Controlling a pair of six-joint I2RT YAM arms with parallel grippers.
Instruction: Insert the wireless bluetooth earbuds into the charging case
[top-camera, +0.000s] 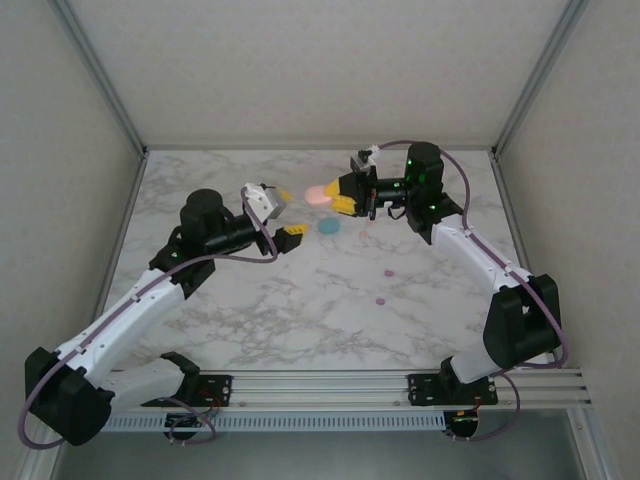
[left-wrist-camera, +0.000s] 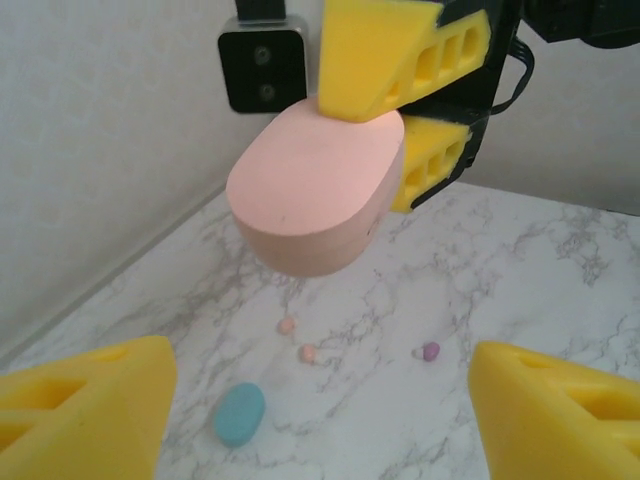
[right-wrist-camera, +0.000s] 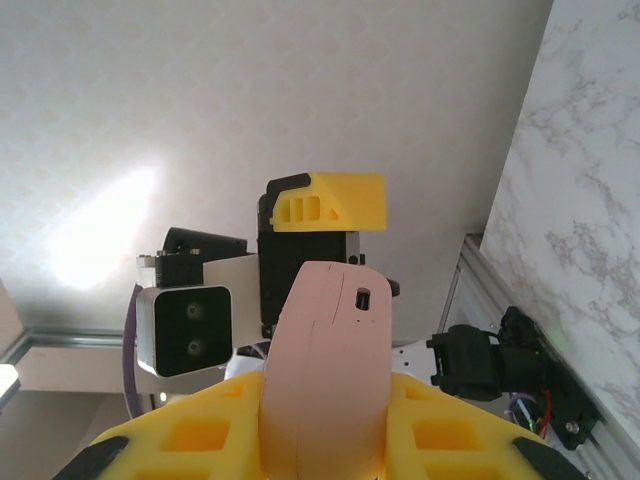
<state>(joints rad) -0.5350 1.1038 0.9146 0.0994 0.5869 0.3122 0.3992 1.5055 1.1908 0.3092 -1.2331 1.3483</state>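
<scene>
Heads up, the right gripper (left-wrist-camera: 392, 120) pinches the pink charging case (left-wrist-camera: 310, 195), maybe only by its edge, just ahead of the spread left gripper (left-wrist-camera: 320, 410), so a lopsided grab could twist it loose.

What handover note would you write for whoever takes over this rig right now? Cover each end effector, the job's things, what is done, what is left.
Left end effector: open, empty, pointed toward the pink case.
Right end effector: shut on the pink case, held in the air above the table.
Peach earbuds and two purple earbuds lie loose on the table, a teal case near them.
Done: pink case picked up; it looks closed.
Left: open it, seat every earbud.
</scene>
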